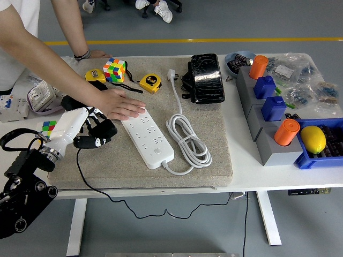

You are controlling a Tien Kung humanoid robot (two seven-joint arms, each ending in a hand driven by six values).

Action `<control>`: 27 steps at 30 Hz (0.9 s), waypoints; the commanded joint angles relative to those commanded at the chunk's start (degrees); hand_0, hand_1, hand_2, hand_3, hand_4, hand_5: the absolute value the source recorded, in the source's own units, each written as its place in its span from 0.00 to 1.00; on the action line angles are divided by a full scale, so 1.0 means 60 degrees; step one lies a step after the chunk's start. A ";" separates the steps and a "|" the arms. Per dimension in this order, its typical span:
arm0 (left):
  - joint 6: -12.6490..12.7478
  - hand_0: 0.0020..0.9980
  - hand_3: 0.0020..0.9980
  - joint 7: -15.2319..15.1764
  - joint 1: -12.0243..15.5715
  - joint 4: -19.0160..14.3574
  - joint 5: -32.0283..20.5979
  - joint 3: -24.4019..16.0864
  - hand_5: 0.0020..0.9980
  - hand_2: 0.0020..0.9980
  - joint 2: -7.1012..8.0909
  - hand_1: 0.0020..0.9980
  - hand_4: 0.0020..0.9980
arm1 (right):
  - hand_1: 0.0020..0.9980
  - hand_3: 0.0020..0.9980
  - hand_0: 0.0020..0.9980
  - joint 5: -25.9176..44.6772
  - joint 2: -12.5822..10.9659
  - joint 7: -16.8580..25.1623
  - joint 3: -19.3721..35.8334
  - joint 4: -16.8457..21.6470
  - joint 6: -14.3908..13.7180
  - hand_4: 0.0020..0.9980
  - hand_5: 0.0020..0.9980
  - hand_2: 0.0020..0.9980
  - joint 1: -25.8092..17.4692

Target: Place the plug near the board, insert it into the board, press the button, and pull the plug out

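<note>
While the left arm reached in low from the lower-left corner, its white-shelled left robot hand [88, 130] sat over the grey mat [198, 155], fingers curled around the black plug [101, 134]. The plug was clear of the board, just to the left of the white power strip [147, 135], with its thin black cord [86, 179] trailing down off the near edge of the surface [252, 179]. The forearm angled up and to the right, the wrist held just above the mat's left edge.

At the strip's far end, a person's hand [122, 104] lay flat, fingertips touching the top corner of the strip and pinning it down. The person's other hand [98, 54] rested on the far edge of the surface beside a Rubik's cube [114, 69].

The strip's own white cable [187, 140] lay coiled just beside it on the right. A yellow tape measure [150, 83] and a black pouch [205, 78] sat further back on the mat. The right arm did not show.
</note>
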 joint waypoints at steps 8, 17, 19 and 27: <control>-0.0119 0.19 0.55 0.0068 0.0083 0.0303 0.0024 -0.0074 0.00 0.43 0.0000 0.41 0.82 | 0.54 0.51 0.49 -0.0008 -0.0006 -0.0004 0.0068 0.0027 0.0003 0.83 0.35 0.54 -0.0010; -0.0201 0.28 0.56 0.0090 0.0185 0.0192 0.0026 -0.0254 0.17 0.52 -0.0015 0.49 1.00 | 0.54 0.51 0.49 -0.0050 0.0003 -0.0004 0.0130 0.0040 0.0012 0.83 0.35 0.54 -0.0007; -0.0233 0.37 0.66 0.0101 0.0203 0.0161 0.0015 -0.0285 0.32 0.59 -0.0014 0.60 1.00 | 0.54 0.51 0.49 -0.0055 0.0005 -0.0004 0.0129 0.0039 0.0015 0.83 0.35 0.54 -0.0003; -0.0285 0.41 0.69 0.0079 0.0322 -0.0077 -0.0081 -0.0472 0.40 0.64 0.0000 0.63 1.00 | 0.54 0.51 0.49 -0.0026 0.0007 -0.0005 0.0090 0.0024 0.0017 0.83 0.35 0.54 -0.0022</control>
